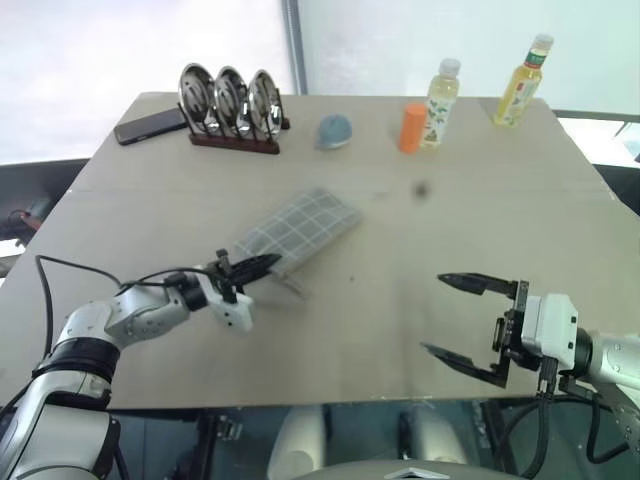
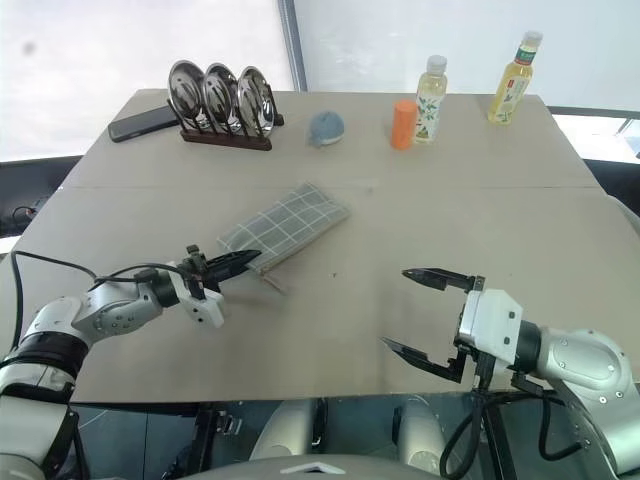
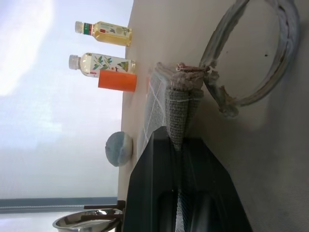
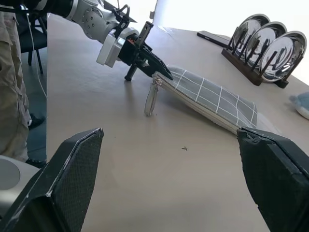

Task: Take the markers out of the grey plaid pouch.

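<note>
The pouch (image 2: pixel 285 228) lies flat near the middle of the surface (image 2: pixel 520 230), and the left gripper (image 2: pixel 243 261) is pinched on its near corner, by the zipper end and its ring loop (image 4: pixel 151 99). The right gripper (image 2: pixel 422 312) hovers wide and empty, well apart from the pouch. No markers are visible (presumably inside).

The main risk is the thin hold: only a fold of fabric sits between the fingers, so a pull could let it slip free. If the left gripper lifts without the right one bracing, the whole pouch may drag or swing instead of opening.
</note>
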